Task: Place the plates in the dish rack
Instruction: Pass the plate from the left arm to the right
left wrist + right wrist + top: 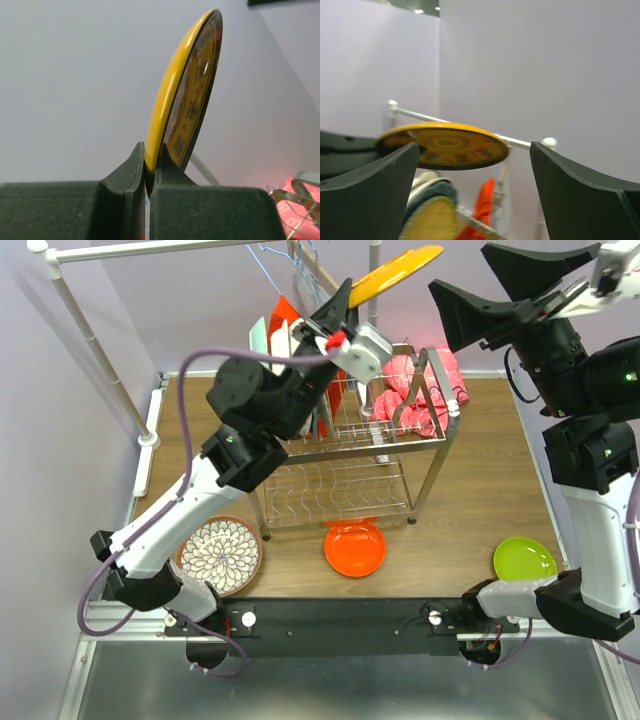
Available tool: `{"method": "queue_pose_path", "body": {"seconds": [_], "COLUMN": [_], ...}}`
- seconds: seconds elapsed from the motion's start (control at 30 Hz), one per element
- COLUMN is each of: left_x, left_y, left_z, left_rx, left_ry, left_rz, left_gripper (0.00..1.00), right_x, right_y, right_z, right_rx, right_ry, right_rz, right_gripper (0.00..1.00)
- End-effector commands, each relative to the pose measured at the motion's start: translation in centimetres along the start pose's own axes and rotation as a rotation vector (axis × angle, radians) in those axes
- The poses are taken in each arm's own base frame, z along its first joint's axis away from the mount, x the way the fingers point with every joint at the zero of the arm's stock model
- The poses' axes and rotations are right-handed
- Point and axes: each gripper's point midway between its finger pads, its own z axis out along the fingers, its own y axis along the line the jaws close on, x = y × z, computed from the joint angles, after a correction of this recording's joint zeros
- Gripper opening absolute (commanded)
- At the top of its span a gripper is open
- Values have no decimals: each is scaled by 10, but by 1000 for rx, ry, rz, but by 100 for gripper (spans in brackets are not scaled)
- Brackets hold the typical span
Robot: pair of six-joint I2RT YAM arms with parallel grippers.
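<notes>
- L gripper [150,162] clamped on yellow plate [400,268] rim, high over dish rack [352,445].
- R gripper [460,270] wide open, empty, just right of plate.
- Turn plate upright, lower slowly into free slot, clear of racked plates [278,340].

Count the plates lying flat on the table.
3: a floral plate at near left, an orange plate in front of the dish rack, a lime green plate at near right. Others may be hidden.
</notes>
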Motion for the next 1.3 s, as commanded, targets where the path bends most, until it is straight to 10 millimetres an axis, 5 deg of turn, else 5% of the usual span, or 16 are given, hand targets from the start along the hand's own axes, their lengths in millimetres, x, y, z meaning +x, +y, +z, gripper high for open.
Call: {"method": "queue_pose_path", "body": {"seconds": [0.0, 0.17, 0.3, 0.57, 0.87, 1.1, 1.17, 1.27], "left_x": [-13, -6, -14, -14, -6, -7, -5, -1], "left_y": [41, 29, 30, 21, -14, -27, -32, -37], "left_z": [-14, -17, -20, -25, -17, -12, -12, -14], "left_rx": [-277, -310, -336, -337, -291, -266, -255, -241], "left_ry": [25, 83, 70, 81, 135, 120, 120, 122], "left_rz": [177, 345, 359, 437, 638, 655, 658, 648], "left_gripper": [0, 0, 0, 0, 0, 0, 0, 0], "right_x": [-20, -23, -7, 26, 29, 36, 35, 36], "right_y": [14, 30, 34, 37, 44, 43, 39, 29], "right_z": [-5, 5, 16, 21, 32, 32, 32, 32], "right_rx": [40, -23, -20, 10, -25, -10, 1, 28], "right_ry": [-46, -32, 7, 84, 106, 118, 108, 92], "right_rz": [534, 777, 920, 1031, 1118, 1150, 1135, 1108], "right_gripper": [100, 97, 94, 90, 77, 39, 6, 1]}}
